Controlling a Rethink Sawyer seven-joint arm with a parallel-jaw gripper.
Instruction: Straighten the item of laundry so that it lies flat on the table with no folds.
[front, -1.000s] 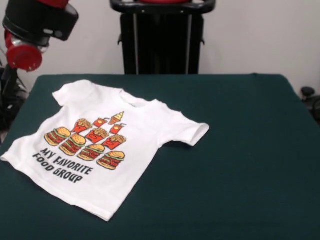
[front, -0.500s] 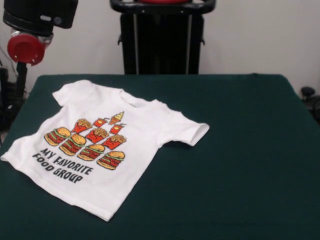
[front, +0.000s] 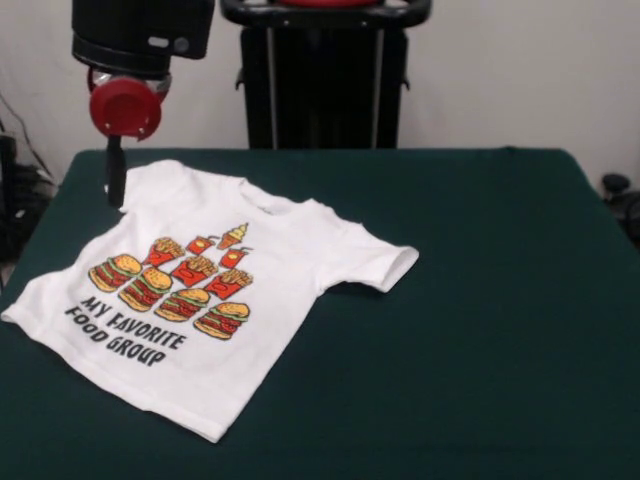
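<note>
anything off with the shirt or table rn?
Mostly fine. The T-shirt lies print-up but skewed to the table edges, near one side. The sleeve toward the table's middle is slightly bunched, with a shadow under its edge. The gripper hangs by the other sleeve; its jaws are not discernible.

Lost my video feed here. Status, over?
Gripper above the T-shirt's far sleeve, jaw state unclear. Shirt spread print-up on the green table, other sleeve slightly rumpled. Nothing in the way.
</note>
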